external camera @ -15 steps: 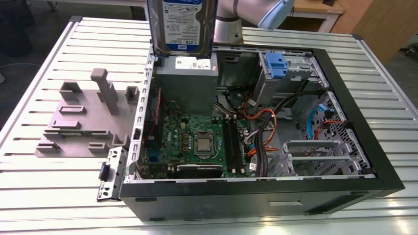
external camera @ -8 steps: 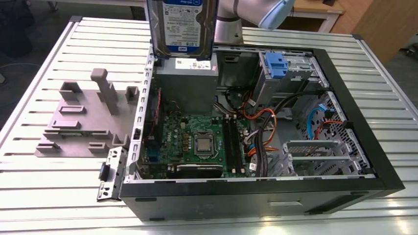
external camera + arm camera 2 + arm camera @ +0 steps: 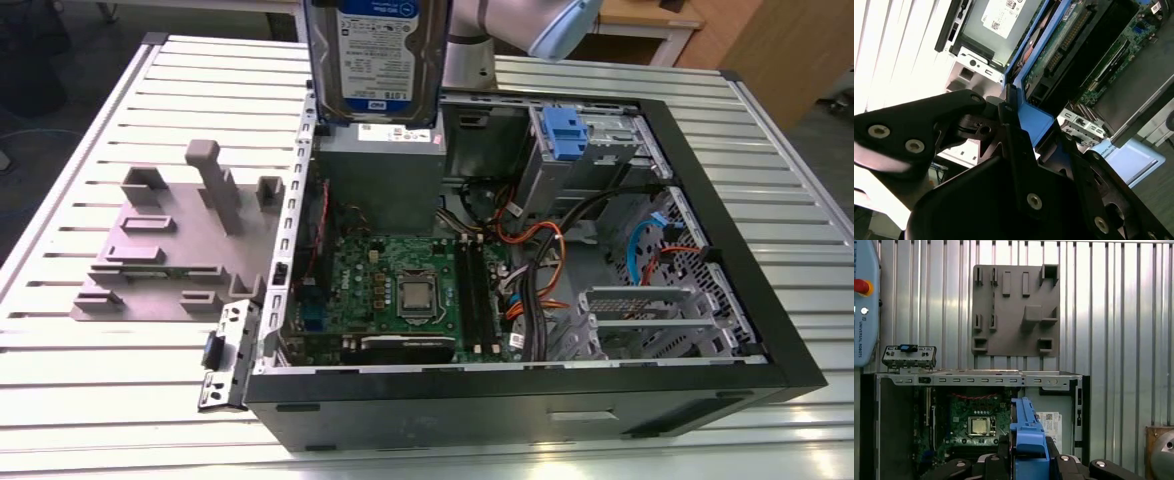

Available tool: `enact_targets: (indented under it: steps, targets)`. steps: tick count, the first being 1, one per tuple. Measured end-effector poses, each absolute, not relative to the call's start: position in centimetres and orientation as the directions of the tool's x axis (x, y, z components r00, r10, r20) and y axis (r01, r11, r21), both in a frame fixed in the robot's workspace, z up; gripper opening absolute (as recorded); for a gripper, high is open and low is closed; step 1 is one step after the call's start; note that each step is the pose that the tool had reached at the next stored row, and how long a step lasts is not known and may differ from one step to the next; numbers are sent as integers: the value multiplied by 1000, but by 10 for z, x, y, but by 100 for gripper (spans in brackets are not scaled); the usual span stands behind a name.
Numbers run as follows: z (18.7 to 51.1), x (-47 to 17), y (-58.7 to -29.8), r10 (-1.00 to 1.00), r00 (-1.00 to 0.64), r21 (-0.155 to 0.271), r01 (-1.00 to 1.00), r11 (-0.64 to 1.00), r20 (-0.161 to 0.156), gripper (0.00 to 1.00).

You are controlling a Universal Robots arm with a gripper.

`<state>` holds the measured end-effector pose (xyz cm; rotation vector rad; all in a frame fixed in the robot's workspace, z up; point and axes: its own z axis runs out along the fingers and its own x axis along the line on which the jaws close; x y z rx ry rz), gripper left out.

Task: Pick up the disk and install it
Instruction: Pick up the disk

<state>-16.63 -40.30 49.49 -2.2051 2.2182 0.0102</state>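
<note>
The gripper [image 3: 1029, 454] is closed tight on the disk [image 3: 371, 55], held on edge above the open computer case [image 3: 534, 390]; directly beneath lie the motherboard [image 3: 400, 285] and cables [image 3: 534, 240]. The disk's label is white and blue; a grey fixture plate [image 3: 160, 250] sits beside the case.

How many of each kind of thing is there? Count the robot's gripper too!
disk: 1
computer case: 1
grey holder plate: 1
gripper: 1
Total: 4
</note>
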Motion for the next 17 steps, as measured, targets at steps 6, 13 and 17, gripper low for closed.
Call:
enact_targets:
  steps: [6,13,17]
  targets:
    - [493,-157,-403,-1000,-6,-6,-1000,6,-11,36]
    - [492,-146,-403,-1000,-6,-6,-1000,6,-8,36]
    - [492,-142,-403,-1000,-6,-6,-1000,6,-8,36]
